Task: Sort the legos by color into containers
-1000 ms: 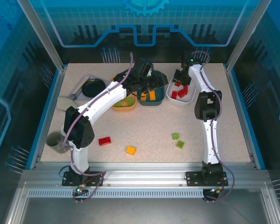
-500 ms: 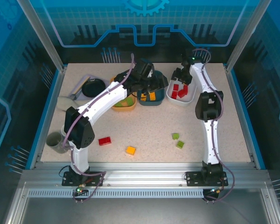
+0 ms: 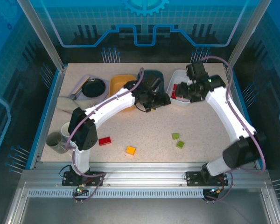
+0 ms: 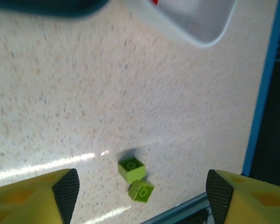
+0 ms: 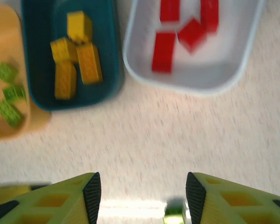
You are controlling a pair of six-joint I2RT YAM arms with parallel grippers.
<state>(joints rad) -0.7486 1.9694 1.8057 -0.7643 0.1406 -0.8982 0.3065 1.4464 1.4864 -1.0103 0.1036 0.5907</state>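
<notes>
Three tubs stand in a row at the back: an orange tub (image 3: 119,84) (image 5: 9,42) with green bricks (image 5: 8,93), a dark teal tub (image 3: 158,73) (image 5: 37,46) with yellow bricks (image 5: 77,60), and a white tub (image 3: 178,77) (image 5: 214,70) with red bricks (image 5: 177,32). Loose on the table lie a red brick (image 3: 104,140), an orange brick (image 3: 130,150) and two green bricks (image 3: 175,136) (image 3: 180,144) (image 4: 131,169) (image 4: 141,190). My left gripper (image 3: 161,100) (image 4: 142,191) hangs open just in front of the teal tub. Over the white tub's near side, my right gripper (image 3: 184,91) (image 5: 142,196) is open and empty.
A round black bowl (image 3: 94,87) sits at the back left, with two mugs (image 3: 56,142) (image 3: 67,129) near the left edge. A blue rim (image 4: 266,84) bounds the table on the right. A pale cloth-like thing (image 3: 67,102) lies left of the left arm.
The left gripper has drawn back from over the tubs toward the near side. The right arm has swung out to the right, its gripper now over the white tub's near side.
</notes>
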